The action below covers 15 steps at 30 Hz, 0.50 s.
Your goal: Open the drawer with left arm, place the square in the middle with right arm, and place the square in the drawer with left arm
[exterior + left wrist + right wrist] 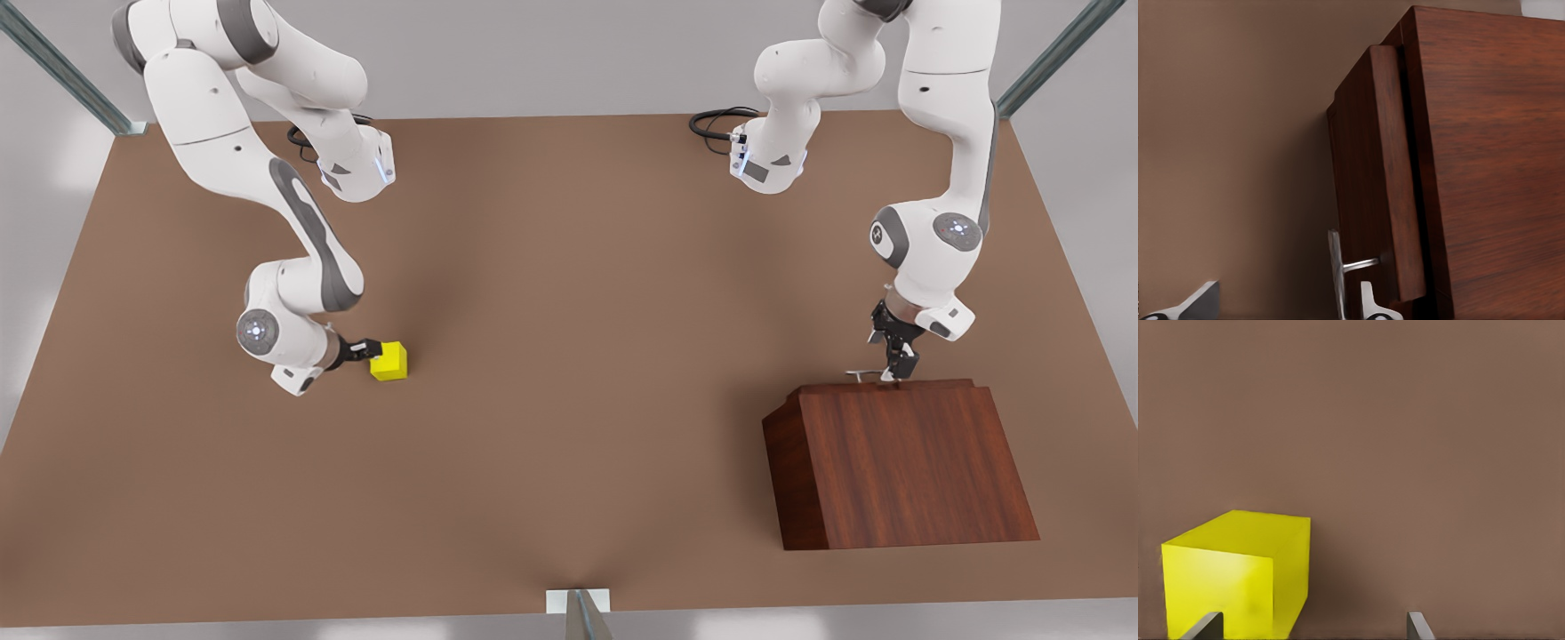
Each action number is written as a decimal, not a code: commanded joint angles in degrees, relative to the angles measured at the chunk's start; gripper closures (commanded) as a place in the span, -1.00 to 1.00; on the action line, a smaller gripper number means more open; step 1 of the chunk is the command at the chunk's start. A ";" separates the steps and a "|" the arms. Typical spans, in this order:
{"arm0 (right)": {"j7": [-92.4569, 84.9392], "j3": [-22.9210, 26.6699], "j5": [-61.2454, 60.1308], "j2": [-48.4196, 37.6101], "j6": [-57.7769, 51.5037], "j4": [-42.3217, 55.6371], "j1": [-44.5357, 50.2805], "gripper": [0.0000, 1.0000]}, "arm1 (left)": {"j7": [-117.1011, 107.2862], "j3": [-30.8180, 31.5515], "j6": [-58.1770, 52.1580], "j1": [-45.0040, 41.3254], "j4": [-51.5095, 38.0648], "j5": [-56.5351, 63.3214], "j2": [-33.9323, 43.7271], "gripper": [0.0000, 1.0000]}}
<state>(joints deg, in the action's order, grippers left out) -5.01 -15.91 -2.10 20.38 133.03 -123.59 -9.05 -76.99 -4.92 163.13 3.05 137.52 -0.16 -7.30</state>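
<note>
The yellow square (389, 361) rests on the brown tabletop at the front view's left. My right gripper (367, 349) is low beside it and open. In the right wrist view the square (1238, 573) lies just ahead of one fingertip (1203, 627), off-centre from the gap. The wooden box (898, 462) stands at the front view's right. Its drawer front (1371, 167) sits only slightly proud of the box. My left gripper (893, 369) is open at the drawer's silver handle (1336, 273), and the bar lies between the fingers, close to one fingertip (1370, 303).
The middle of the table (578, 356) is bare brown surface between the two arms. Black cables (716, 123) lie by the arm bases at the far edge. Metal frame posts (582, 615) stand at the table's near edge and corners.
</note>
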 commanded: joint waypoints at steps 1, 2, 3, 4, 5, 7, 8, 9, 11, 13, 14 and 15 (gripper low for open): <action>0.00 0.00 -0.01 -0.07 -0.14 0.02 0.00 -1.00 | 0.00 0.00 -0.01 0.02 0.03 -0.10 0.00 -1.00; 0.44 0.00 -0.18 -0.42 -0.23 0.20 0.08 -1.00 | 0.00 0.00 -0.01 0.02 0.03 -0.10 0.00 -1.00; 0.71 0.00 -0.27 -0.60 -0.32 0.46 0.35 -1.00 | 0.00 0.00 -0.09 0.02 0.03 -0.10 0.00 -1.00; 0.88 0.00 -0.36 -0.60 -0.85 0.55 0.61 -1.00 | -0.18 0.00 -0.80 0.02 0.03 -0.10 0.00 -1.00; 1.32 -0.09 -0.45 -0.60 -0.76 0.55 0.87 -1.00 | -0.18 0.00 -1.15 0.02 0.03 -0.10 0.09 -1.00; 1.58 -0.88 -0.45 -0.87 -0.50 0.11 0.88 -1.00 | -0.27 0.00 -2.20 0.02 0.38 -0.10 0.44 -1.00; 1.76 -0.97 -0.45 -0.78 -0.14 0.02 0.96 -1.00 | -0.27 0.00 -2.64 0.02 0.47 -0.10 0.80 -1.00; 1.76 -0.97 -0.45 -0.60 -0.06 0.11 1.49 -1.00 | -0.44 0.00 -3.00 0.02 0.38 -0.10 0.97 -1.00; 4.48 -1.40 -0.45 -0.34 0.12 0.37 2.10 -1.00 | -0.71 0.00 -3.00 0.02 0.56 -0.10 1.85 -1.00; 5.71 -2.37 -0.45 -0.16 0.47 0.46 2.19 -1.00 | -1.06 -0.09 -2.47 0.02 1.35 -0.19 2.99 -1.00; 6.24 -2.46 -0.45 0.28 0.56 0.55 2.19 -1.00 | -1.06 -0.09 -2.20 0.02 1.88 -0.10 3.25 -1.00; 6.24 -2.46 -0.45 0.36 1.00 0.46 2.19 -1.00 | -1.06 -0.09 -2.20 0.02 2.14 -0.19 3.35 -1.00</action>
<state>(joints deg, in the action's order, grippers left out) 1.23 -18.37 -2.55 20.95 134.23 -123.13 -6.85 -78.02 -5.01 160.93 3.06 139.66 -0.30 -4.08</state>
